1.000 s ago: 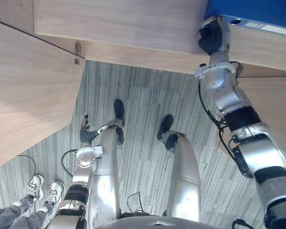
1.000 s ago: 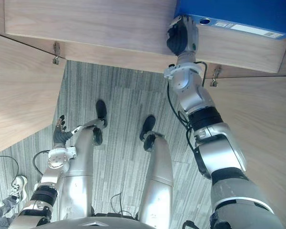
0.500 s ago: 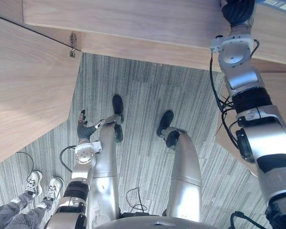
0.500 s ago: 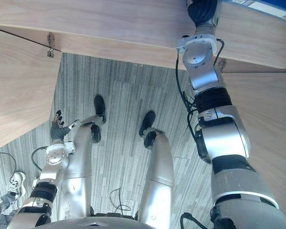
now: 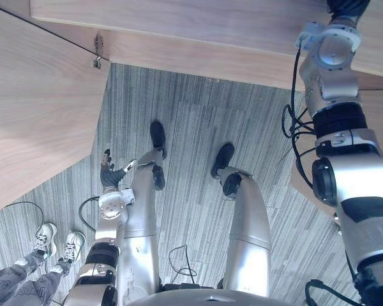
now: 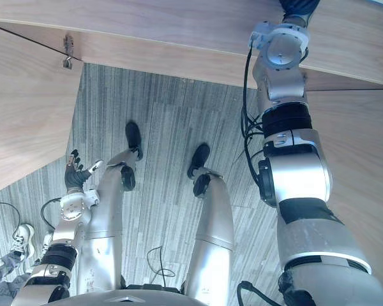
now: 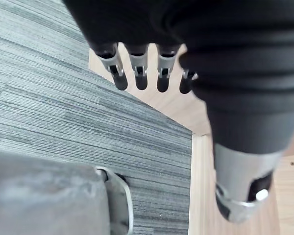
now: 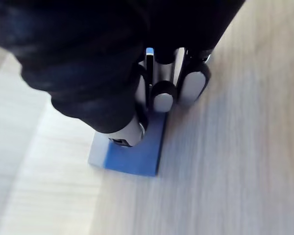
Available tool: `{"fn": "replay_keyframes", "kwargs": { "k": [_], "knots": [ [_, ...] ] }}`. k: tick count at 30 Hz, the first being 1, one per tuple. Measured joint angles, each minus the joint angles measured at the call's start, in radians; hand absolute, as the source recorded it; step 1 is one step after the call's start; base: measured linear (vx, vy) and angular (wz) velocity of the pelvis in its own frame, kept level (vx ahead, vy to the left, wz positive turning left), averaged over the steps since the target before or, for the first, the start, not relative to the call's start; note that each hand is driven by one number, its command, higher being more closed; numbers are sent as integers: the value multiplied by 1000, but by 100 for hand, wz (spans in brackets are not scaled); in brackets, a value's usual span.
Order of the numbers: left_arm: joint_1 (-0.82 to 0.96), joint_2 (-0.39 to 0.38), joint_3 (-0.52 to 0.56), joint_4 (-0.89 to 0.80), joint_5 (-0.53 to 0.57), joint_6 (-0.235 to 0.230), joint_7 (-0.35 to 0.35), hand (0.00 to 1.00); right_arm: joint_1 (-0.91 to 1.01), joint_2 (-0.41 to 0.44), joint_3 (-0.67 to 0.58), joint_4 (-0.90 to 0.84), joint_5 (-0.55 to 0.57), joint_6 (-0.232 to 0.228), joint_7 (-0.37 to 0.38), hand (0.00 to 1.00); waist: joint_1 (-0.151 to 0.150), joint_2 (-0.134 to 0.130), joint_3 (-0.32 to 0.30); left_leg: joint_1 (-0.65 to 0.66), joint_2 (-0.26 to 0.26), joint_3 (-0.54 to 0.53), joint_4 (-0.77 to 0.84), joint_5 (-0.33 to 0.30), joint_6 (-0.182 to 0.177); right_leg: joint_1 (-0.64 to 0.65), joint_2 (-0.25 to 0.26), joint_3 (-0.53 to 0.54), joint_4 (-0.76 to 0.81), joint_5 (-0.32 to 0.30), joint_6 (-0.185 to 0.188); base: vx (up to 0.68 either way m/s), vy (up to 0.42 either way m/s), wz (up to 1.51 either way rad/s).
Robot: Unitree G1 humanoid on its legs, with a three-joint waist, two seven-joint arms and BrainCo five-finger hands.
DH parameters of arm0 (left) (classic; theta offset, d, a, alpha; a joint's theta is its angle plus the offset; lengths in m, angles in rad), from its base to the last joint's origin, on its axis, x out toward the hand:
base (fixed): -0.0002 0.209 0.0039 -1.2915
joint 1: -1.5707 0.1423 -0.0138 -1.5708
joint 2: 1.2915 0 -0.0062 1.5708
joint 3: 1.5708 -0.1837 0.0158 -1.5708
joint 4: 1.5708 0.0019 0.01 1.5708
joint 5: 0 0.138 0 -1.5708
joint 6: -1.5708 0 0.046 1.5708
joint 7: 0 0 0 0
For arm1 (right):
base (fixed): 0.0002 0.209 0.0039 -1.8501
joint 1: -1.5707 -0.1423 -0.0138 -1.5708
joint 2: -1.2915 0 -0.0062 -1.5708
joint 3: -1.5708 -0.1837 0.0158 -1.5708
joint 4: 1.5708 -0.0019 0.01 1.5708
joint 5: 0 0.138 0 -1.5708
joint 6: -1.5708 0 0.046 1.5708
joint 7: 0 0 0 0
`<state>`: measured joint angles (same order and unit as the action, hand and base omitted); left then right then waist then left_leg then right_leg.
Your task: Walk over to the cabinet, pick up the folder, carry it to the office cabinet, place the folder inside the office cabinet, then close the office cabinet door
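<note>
Blue folder (image 8: 132,156) sits on the cabinet's pale wood surface (image 8: 225,161) under the robot's right hand (image 8: 162,94) (whether that hand grips it cannot be told); the left hand (image 5: 107,173) hangs low, fingers (image 7: 138,78) straight and apart, above grey carpet (image 5: 191,121).

A person's white sneakers (image 5: 72,242) stand on the grey striped carpet (image 5: 191,127).

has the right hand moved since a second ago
Yes: the right hand has gone further in over the pale wooden cabinet shelf, away from the robot, gripping the flat blue folder.
</note>
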<state>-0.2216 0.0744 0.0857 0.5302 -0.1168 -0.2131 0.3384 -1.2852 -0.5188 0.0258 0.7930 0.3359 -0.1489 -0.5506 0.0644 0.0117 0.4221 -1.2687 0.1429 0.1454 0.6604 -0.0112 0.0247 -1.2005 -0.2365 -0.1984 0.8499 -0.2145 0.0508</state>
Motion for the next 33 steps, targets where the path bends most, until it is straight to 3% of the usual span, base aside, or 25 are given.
{"fn": "replay_keyframes", "kwargs": {
  "k": [2, 4, 10, 16, 19, 23, 26, 30, 33],
  "knots": [
    [0, 0, 4, 0, 0, 7, 7, 0, 12, 40, -43, -39, 36, 1, -27, 100, 2, 0, 1, 9, 8, 11, 3, 8, 5, 6, 2, 1, 0, 6, 5, -47, -18, -8],
    [1, -3, 13, 2, 1, 23, 14, 0, 89, 132, -83, -162, 57, 3, -76, 100, 4, 0, 11, 39, 20, 19, 19, 4, 12, 35, 12, 8, -1, 7, -1, -38, -38, -14],
    [3, -51, -6, -11, 2, 45, 26, 0, 344, 350, -83, -444, -1, 25, -155, 100, 5, 0, 12, 141, 39, 23, 35, -24, 4, 134, 27, 14, 5, -12, -11, -18, -60, -7],
    [44, -101, -50, -12, 33, 59, 15, 0, 704, 431, 80, -780, -245, 24, -136, 100, -16, -1, 11, 349, 46, 49, -11, -61, -9, 336, 35, 16, -65, -26, -21, 23, -45, -9],
    [78, -101, -50, -25, 62, 63, -6, 0, 888, 442, 201, -874, -413, 24, -61, 100, -20, -1, 11, 482, 49, 64, -59, -72, -15, 475, 51, 14, -145, -9, -6, 94, -43, -13],
    [131, -104, -49, -31, 90, 75, -22, 0, 1056, 480, 319, -894, -535, 25, 31, 100, -22, -7, 1, 623, 49, 88, -119, -76, -13, 616, 65, 16, -234, 9, 6, 126, -18, -13],
    [174, -100, -60, 16, 112, 77, -30, 0, 1161, 476, 377, -854, -623, 23, 103, 100, -26, -22, -49, 725, 43, 112, -183, -74, -16, 714, 73, 20, -314, 26, 17, 160, 9, -12],
    [212, -48, -117, 152, 183, 81, -55, 0, 1222, 467, 350, -610, -737, 21, 177, 100, -40, -49, -152, 866, 8, 132, -339, -31, -37, 831, 82, 28, -458, 68, 27, 161, 9, -10],
    [211, -30, -135, 225, 219, 83, -64, 0, 1221, 449, 292, -382, -737, 26, 213, 100, -43, -47, -168, 954, -15, 140, -468, 27, -41, 916, 99, 29, -575, 119, 32, 116, 3, -4]
  ]
}}
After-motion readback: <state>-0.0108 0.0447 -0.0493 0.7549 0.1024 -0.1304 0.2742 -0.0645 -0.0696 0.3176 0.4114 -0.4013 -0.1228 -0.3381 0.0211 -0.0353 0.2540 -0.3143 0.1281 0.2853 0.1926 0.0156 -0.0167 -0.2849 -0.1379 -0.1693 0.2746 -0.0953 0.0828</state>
